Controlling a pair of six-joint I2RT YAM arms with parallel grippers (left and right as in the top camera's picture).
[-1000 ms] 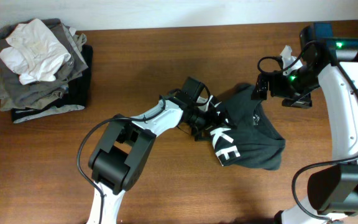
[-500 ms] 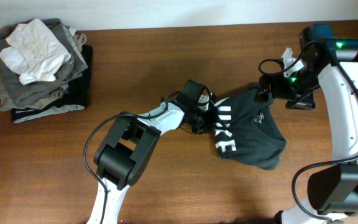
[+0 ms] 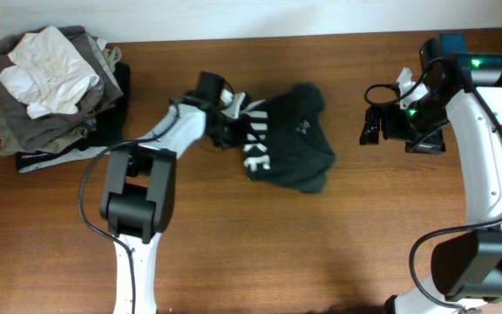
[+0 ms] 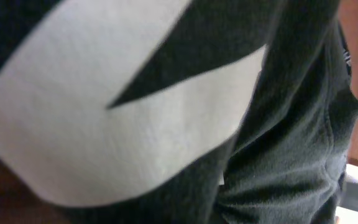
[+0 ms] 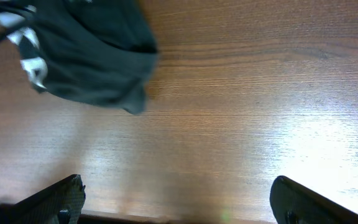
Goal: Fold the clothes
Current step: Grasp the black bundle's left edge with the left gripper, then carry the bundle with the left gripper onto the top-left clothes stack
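One garment is in play: a dark grey T-shirt with white block lettering (image 3: 288,144). It lies folded into a compact shape on the brown wooden counter (image 3: 234,253), a little right of centre and toward the far edge. The left hand (image 3: 222,131) sits at the shirt's left edge. Its fingers are hidden, and the left wrist view shows only dark cloth and white print pressed close, so it appears to be clamped on that edge. The right hand (image 5: 176,181) hangs over bare wood with its fingers spread wide and nothing between them, well apart from the shirt.

At the counter's far left corner stands a stack of grey and dark folded clothes (image 3: 59,118) with a crumpled white garment (image 3: 46,65) on top. Judged from this, part of the work may be done, though the white piece looks loose rather than folded. The shirt is already folded over. It is now probably being taken to the stack.

A second ago the shirt lay right of centre, with its upper corner just beside the right hand. The left hand has since dragged it leftward toward the stack, and the left arm has swung round with it. The right hand has barely shifted, and the shirt is now out of its reach.
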